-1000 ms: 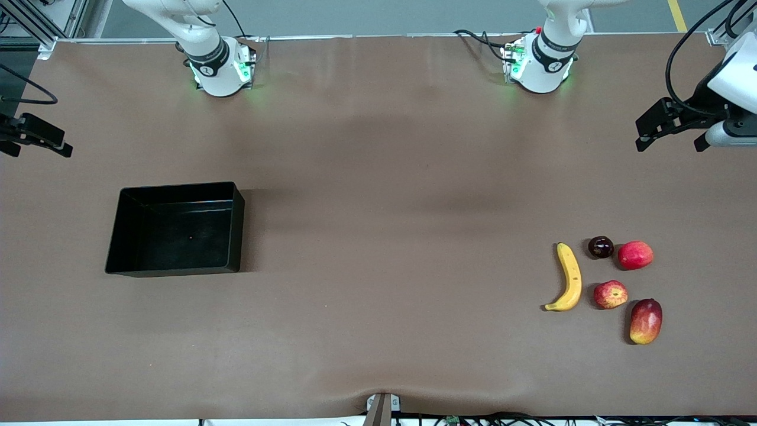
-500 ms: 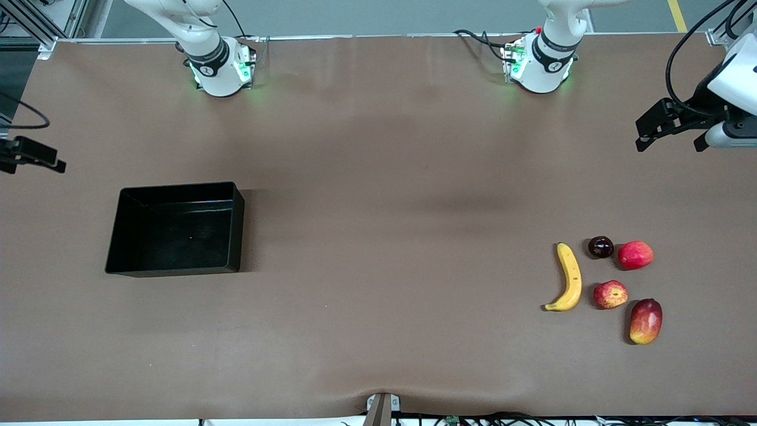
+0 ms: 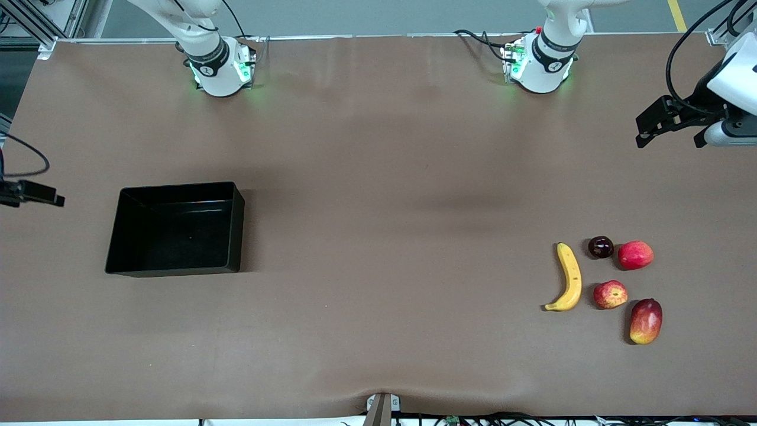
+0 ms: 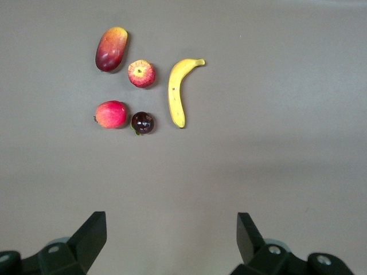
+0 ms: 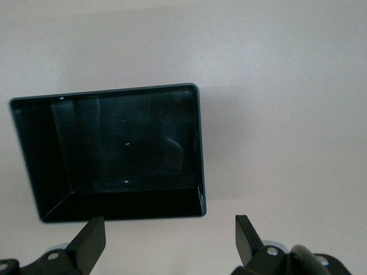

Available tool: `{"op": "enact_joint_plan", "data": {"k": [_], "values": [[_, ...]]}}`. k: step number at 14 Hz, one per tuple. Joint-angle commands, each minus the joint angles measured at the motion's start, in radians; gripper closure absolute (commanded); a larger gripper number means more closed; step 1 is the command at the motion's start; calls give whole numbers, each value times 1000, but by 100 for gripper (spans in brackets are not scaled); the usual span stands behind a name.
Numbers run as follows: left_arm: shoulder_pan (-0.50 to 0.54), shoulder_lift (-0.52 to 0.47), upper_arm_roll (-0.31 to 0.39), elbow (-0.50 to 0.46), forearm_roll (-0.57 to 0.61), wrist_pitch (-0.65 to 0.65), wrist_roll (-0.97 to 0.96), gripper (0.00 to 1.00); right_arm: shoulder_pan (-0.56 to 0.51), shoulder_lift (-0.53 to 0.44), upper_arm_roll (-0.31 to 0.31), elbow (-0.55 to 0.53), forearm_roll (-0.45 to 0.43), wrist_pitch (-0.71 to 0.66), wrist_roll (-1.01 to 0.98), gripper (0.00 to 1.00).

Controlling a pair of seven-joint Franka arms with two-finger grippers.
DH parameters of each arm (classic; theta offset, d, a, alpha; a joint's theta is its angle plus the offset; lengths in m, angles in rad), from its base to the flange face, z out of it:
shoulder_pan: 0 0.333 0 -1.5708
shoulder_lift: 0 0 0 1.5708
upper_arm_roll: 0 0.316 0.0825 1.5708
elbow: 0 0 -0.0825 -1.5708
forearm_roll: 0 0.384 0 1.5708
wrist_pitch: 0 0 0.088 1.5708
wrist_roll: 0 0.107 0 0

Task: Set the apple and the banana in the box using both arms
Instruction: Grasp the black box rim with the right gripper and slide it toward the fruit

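The yellow banana (image 3: 569, 277) lies on the table toward the left arm's end, and the streaked red apple (image 3: 610, 294) lies beside it. Both also show in the left wrist view, the banana (image 4: 178, 91) and the apple (image 4: 141, 73). The black box (image 3: 239, 225) stands empty toward the right arm's end and also shows in the right wrist view (image 5: 199, 149). My left gripper (image 3: 644, 133) is open and empty, high over bare table, apart from the fruit; its jaws (image 4: 171, 229) stand wide. My right gripper (image 3: 50, 198) is open and empty (image 5: 170, 232), over the table's edge beside the box.
Around the apple lie a dark round fruit (image 3: 601, 247), a smooth pinkish-red fruit (image 3: 635, 255) and a red-yellow mango (image 3: 645, 320). The two arm bases (image 3: 222, 68) (image 3: 539, 65) stand along the back edge. Brown table stretches between box and fruit.
My right gripper has moved along the table's end toward the front camera, closer to the box's level. My left gripper has barely shifted. The fruit and box have not moved.
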Motion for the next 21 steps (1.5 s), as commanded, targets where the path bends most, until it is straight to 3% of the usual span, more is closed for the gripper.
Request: {"op": "enact_joint_plan", "data": {"k": [1, 3, 10, 12, 16, 18, 19, 21], "values": [[3, -2, -3, 13, 18, -22, -9, 0, -35, 23, 14, -102, 2, 139, -55, 0], [3, 1, -4, 21, 18, -22, -11, 0, -54, 35, 15, -194, 13, 265, -68, 0], [3, 4, -4, 24, 16, -22, -11, 0, -94, 184, 17, -206, 51, 381, -239, 0], [6, 4, -3, 24, 16, -22, -9, 0, -114, 221, 18, -208, 99, 399, -285, 2], [3, 4, -3, 24, 16, -22, -11, 0, -115, 221, 21, -344, 127, 542, -295, 40], [3, 4, -4, 24, 15, -22, -11, 0, -118, 219, 21, -344, 127, 542, -337, 88], [3, 4, -4, 24, 15, -22, -11, 0, -118, 219, 23, -344, 128, 539, -341, 100], [1, 4, -4, 24, 16, -22, -9, 0, -111, 213, 23, -344, 154, 527, -341, 100]]}}
